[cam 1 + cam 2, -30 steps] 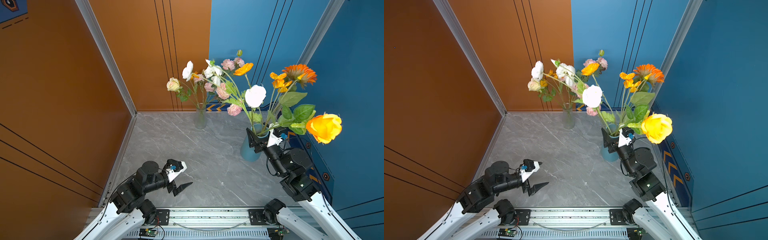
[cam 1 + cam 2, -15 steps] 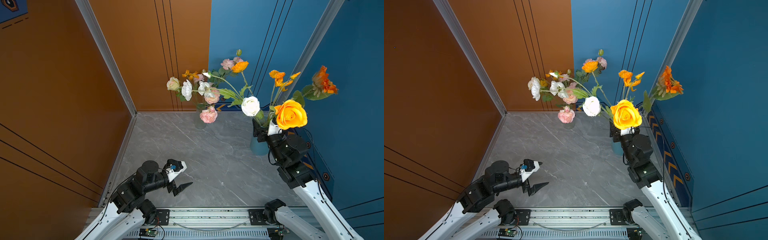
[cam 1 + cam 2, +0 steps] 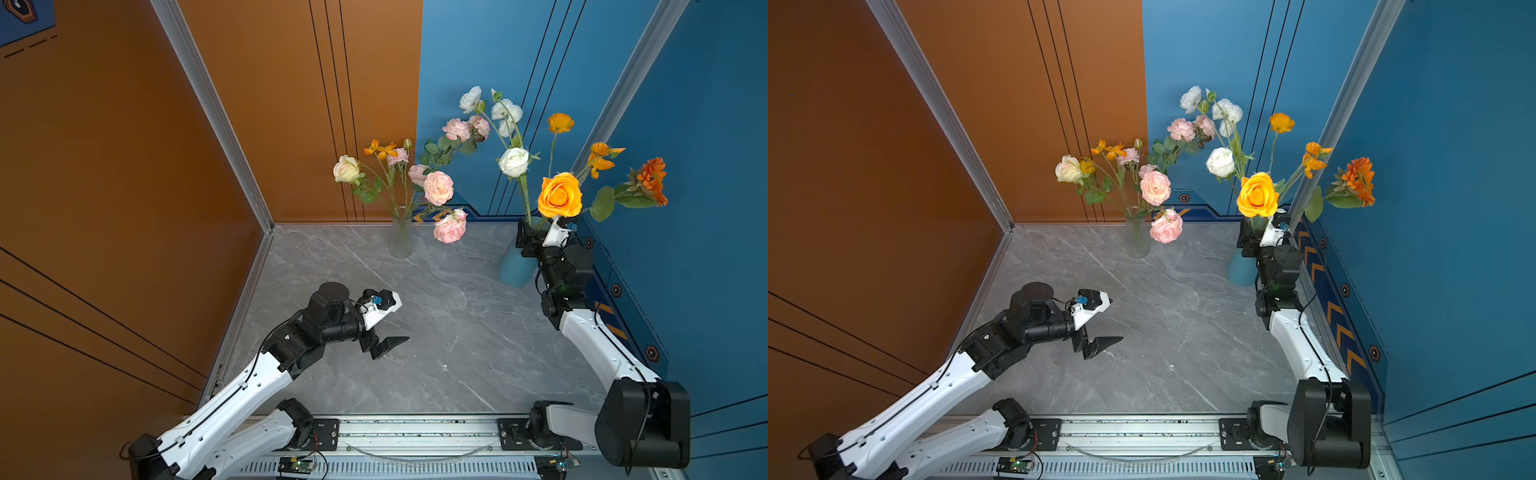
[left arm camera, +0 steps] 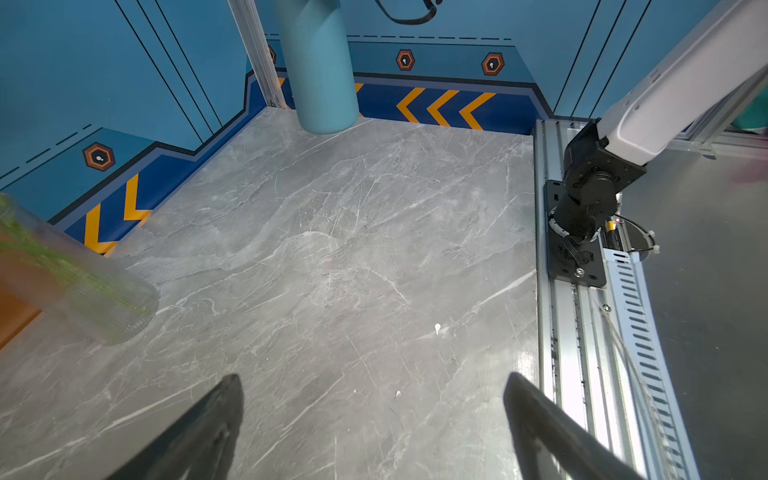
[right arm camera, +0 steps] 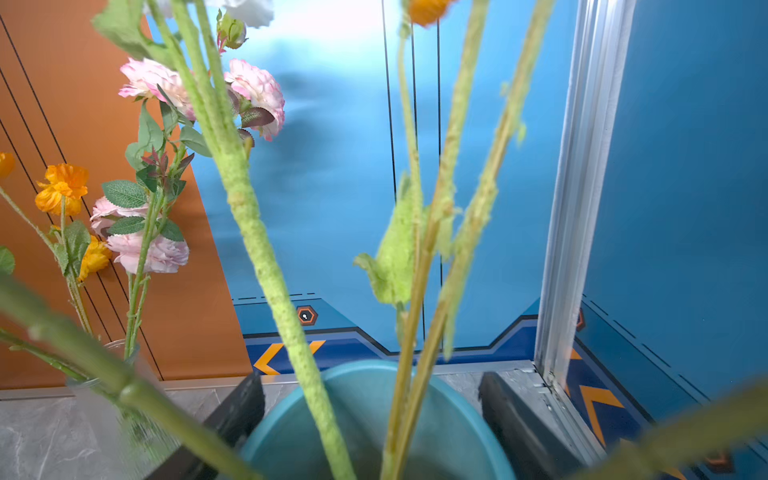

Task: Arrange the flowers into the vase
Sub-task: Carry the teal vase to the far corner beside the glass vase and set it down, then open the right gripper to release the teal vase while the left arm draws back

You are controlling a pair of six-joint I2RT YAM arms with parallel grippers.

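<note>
1. One of two vases stands on the grey marble table (image 3: 457, 332). A blue vase (image 3: 513, 270) hangs in the right gripper above the table, near the corner of the blue walls (image 3: 478, 54). A glass vase (image 3: 401, 241) stands well apart from it along the back, toward the orange wall (image 3: 124, 166).
2. The flowers (image 3: 1257, 195) all stand in these two vases.
3. Above the blue vase I count four white blooms (image 3: 514, 161), one yellow rose (image 3: 560, 200), one orange-red bloom (image 3: 652, 180), one round orange bloom (image 3: 560, 122) and a cluster of small orange blossoms (image 3: 600, 156).
4. The glass vase carries one cream rose (image 3: 346, 168), six pink blooms (image 3: 438, 187) and a few orange sprigs (image 3: 380, 149). Its two highest pink blooms lean toward the blue vase's bunch.
5. In the right wrist view four fuzzy stems (image 5: 270, 270) rise from the blue vase's mouth. Two smoother stems (image 5: 83, 353) cross blurred near the lens.
6. The right gripper (image 5: 370, 382) straddles the blue vase's rim. Its black fingers (image 5: 245, 407) are spread wide and pressed against opposite sides, gripping the vase.
7. The left gripper (image 3: 401, 320) hangs over the table well apart from the blue vase, jaws fully spread and empty.
8. The left wrist view shows three whole hexagon badges (image 4: 99, 157) on the blue walls; their white marks are too small to read. Three orange chevrons (image 4: 442, 108) run just beside the blue vase's foot.
</note>
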